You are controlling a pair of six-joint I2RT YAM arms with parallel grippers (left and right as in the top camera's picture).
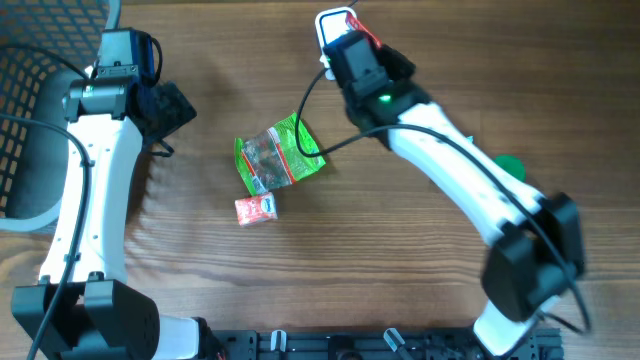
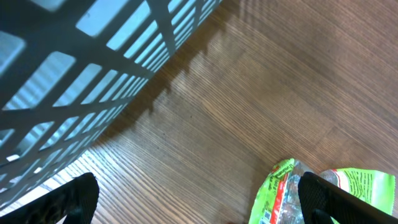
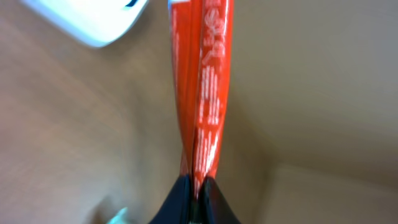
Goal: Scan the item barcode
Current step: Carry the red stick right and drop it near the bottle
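Left gripper (image 2: 198,206) wide open, angled downward; right gripper (image 3: 195,198) pinched tight, arm extended forward

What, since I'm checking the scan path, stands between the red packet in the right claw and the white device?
Nothing visible. The right claw is shut on the red packet, and the white device lies beside it with only table between.

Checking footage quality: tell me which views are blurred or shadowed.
Right wrist: red packet between the fingers is soft, background out of focus. Left wrist: basket throws a slatted shadow on the table. Overhead: evenly lit, right arm's elbow smeared.
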